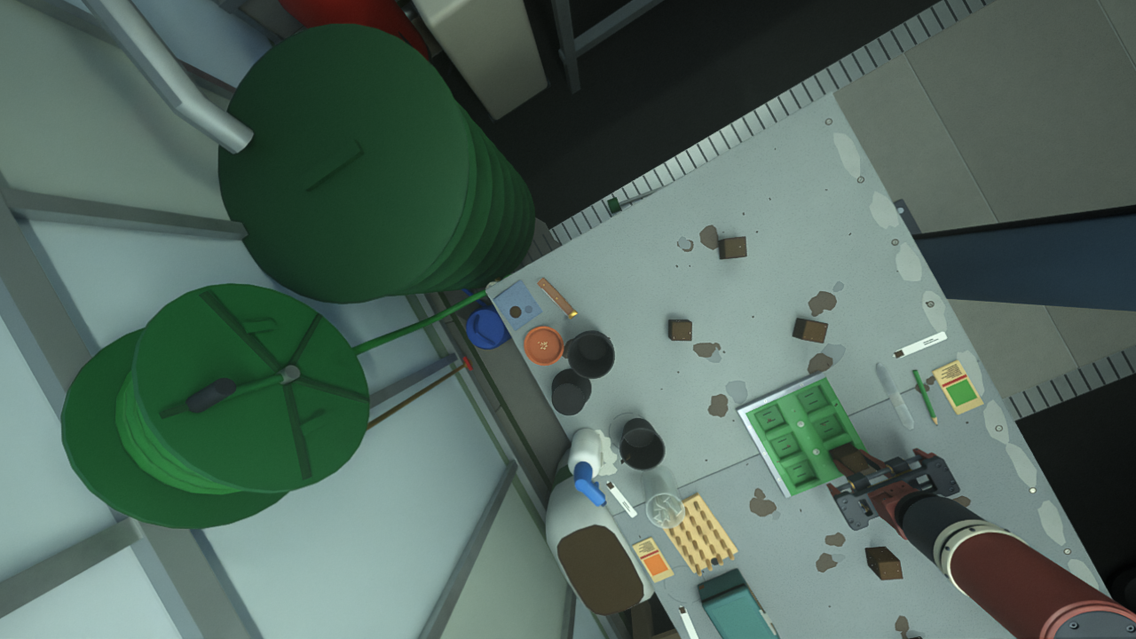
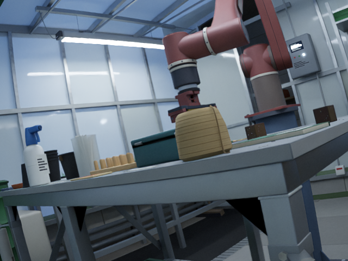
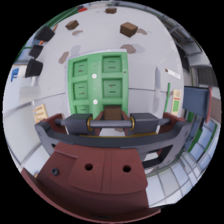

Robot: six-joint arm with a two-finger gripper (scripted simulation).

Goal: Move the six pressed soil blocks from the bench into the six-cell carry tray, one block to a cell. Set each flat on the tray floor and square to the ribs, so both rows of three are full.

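Note:
The gripper's fingers are hidden behind a tan twine spool [image 2: 201,132] in the second side camera. A brown soil block [image 3: 112,112] is held by my gripper [image 3: 112,118] over the near right cell of the green six-cell tray [image 1: 801,435]. The other cells [image 3: 112,63] are empty. Three loose blocks lie on the bench beyond the tray [image 1: 732,248] [image 1: 679,330] [image 1: 809,330]. Another block [image 1: 883,563] lies near the arm, on the near side.
The tray's ribs [image 3: 95,88] divide the cells beside the held block. Black pots [image 1: 589,354] and a spray bottle [image 1: 588,469] stand left of the tray. A pencil [image 1: 924,396] and a seed packet [image 1: 958,386] lie right of it. Soil stains dot the bench.

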